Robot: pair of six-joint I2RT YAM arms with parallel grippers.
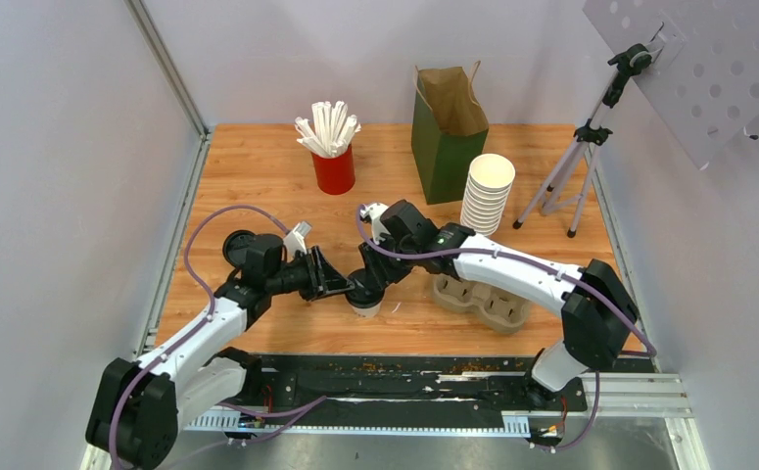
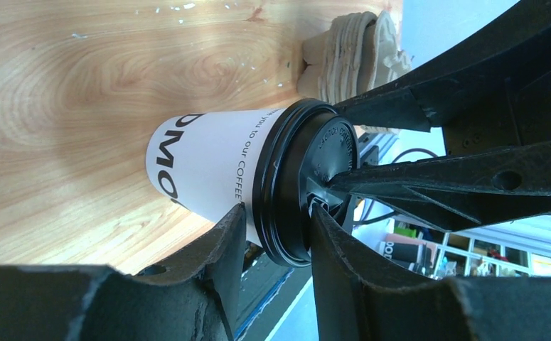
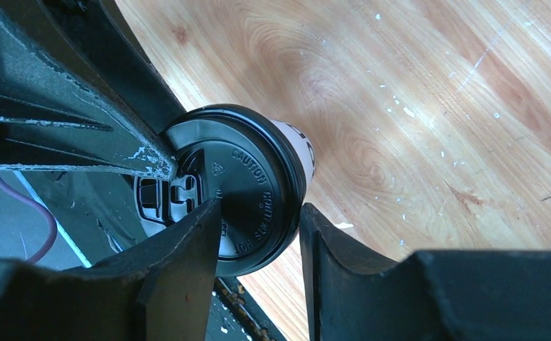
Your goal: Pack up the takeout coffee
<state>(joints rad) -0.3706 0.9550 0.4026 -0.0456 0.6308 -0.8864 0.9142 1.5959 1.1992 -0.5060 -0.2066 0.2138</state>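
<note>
The takeout coffee [image 1: 365,302], a white paper cup with a black sip lid [image 2: 308,188], stands upright on the wooden table near its front edge. My left gripper [image 1: 341,286] reaches in from the left. In the left wrist view it [image 2: 278,213] is shut on the cup's top, one finger against the white wall just under the lid and the other on the lid's top face. My right gripper [image 1: 370,279] comes down from the right. In the right wrist view it [image 3: 260,207] is part open at the lid [image 3: 251,185], one finger lying over the lid and the other against its rim.
A pulp cup carrier [image 1: 483,299] lies just right of the cup. Behind it stand a stack of lidless white cups [image 1: 486,196], an open green paper bag [image 1: 449,137] and a red cup of wrapped straws [image 1: 333,157]. A tripod [image 1: 571,176] stands at the back right.
</note>
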